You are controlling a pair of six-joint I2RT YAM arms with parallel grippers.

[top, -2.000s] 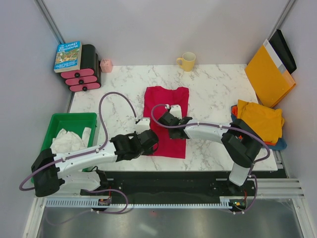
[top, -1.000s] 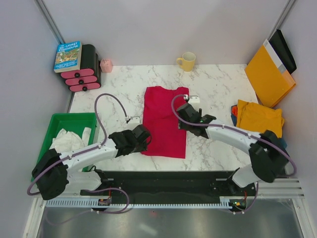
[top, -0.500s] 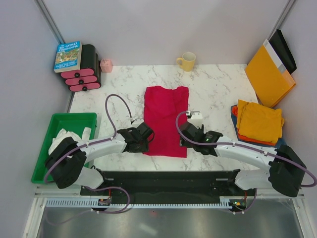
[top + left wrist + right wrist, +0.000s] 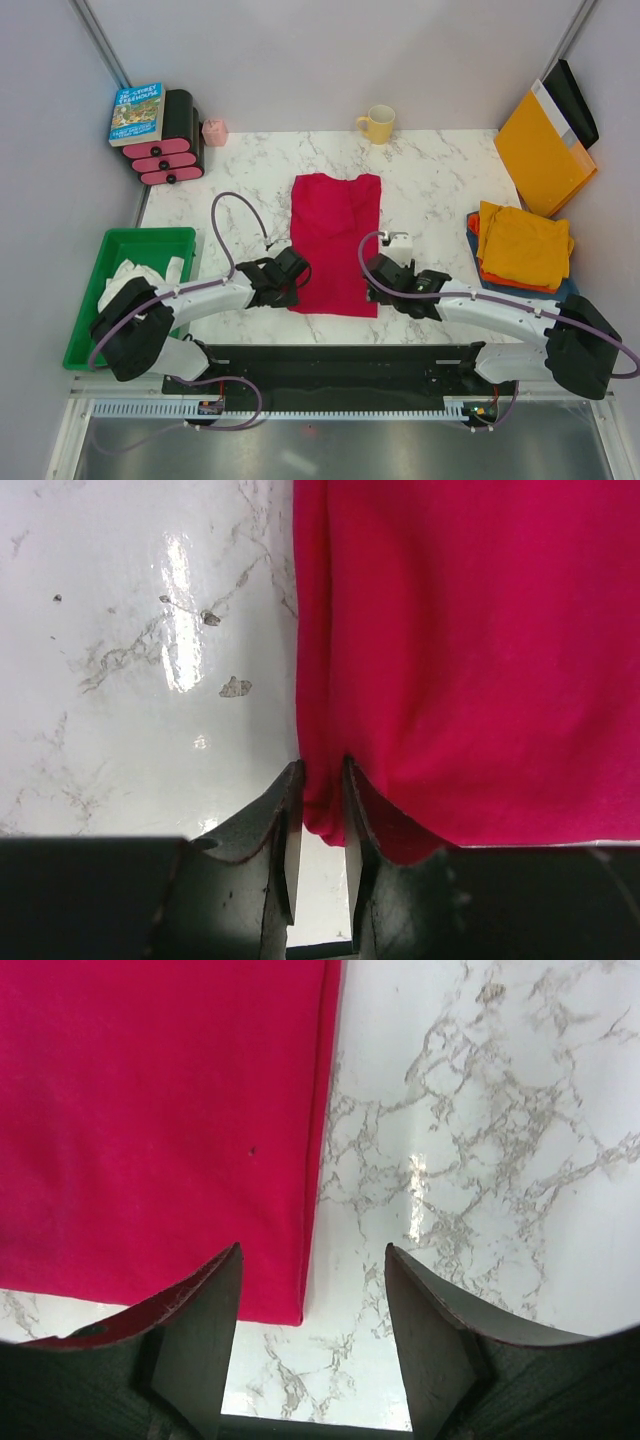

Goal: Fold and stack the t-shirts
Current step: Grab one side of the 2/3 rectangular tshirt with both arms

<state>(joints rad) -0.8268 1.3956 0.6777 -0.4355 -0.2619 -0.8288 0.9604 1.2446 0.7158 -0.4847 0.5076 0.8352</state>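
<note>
The crimson t-shirt (image 4: 335, 243) lies flat at the middle of the marble table (image 4: 440, 190), folded to a long strip with its collar end toward the far side.

The left jaws sit at its near left corner. In the left wrist view they stand narrow, and a fold of the red hem is pinched between the 2 fingers (image 4: 280, 820). The right jaws sit at the near right corner, wide apart. In the right wrist view 1 finger (image 4: 200, 1310) is over the cloth and the other (image 4: 430, 1320) is over bare marble. The shirt's corner lies between them, ungripped.

At the right edge of the table a mustard-yellow t-shirt (image 4: 525, 243) tops a stack, with an orange-red t-shirt (image 4: 505, 279) and a blue t-shirt (image 4: 566, 292) showing beneath. White t-shirts (image 4: 135, 283) lie crumpled in a green bin (image 4: 150, 235) just off the left edge.

In the far left corner a book (image 4: 137, 112) with a blue cover rests on a black rack (image 4: 165, 145) with 3 pink fronts. The cover carries lettering too small to read with certainty. A small pink cup (image 4: 214, 132) stands beside the rack and a yellow mug (image 4: 378, 123) stands at the far edge. An orange-yellow envelope (image 4: 545, 150) leans in the far right corner.
</note>
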